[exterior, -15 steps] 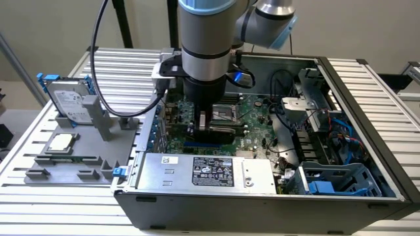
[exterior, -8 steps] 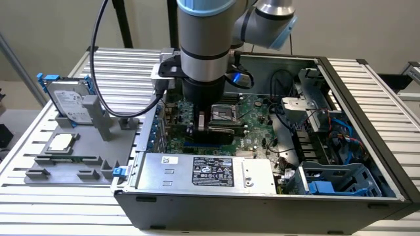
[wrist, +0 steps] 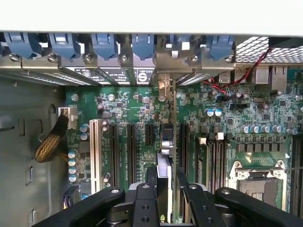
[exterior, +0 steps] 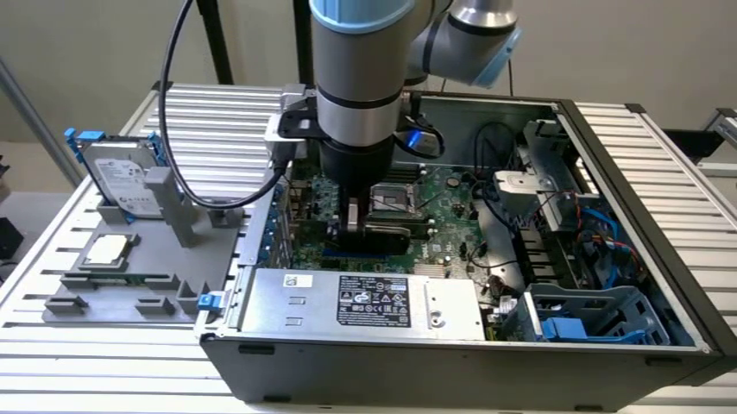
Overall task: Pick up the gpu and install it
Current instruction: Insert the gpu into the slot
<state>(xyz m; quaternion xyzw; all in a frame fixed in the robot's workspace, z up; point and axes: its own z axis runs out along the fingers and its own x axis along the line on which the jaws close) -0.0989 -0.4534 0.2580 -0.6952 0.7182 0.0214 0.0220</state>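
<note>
My gripper (exterior: pixel 364 226) is down inside the open computer case (exterior: pixel 645 185), shut on the gpu (exterior: pixel 387 238), whose black face shows just above the green motherboard (exterior: pixel 447 191). In the wrist view the gpu (wrist: pixel 166 142) stands edge-on between my two black fingers (wrist: pixel 150 182), running towards the rear slot openings. Its silver end bracket (wrist: pixel 163 87) sits at the back panel, beside the blue slot latches (wrist: pixel 142 46). The card is over the black expansion slots (wrist: pixel 131 151); I cannot tell whether it is seated in one.
A grey fixture (exterior: pixel 127 297) at the exterior view's left holds a silver hard drive with blue frame (exterior: pixel 121 177) and a small square silver chip (exterior: pixel 106 250). In the case are the power supply (exterior: pixel 368 302), a blue drive cage (exterior: pixel 593 315), cables (exterior: pixel 513 172) and the CPU socket (wrist: pixel 258 182).
</note>
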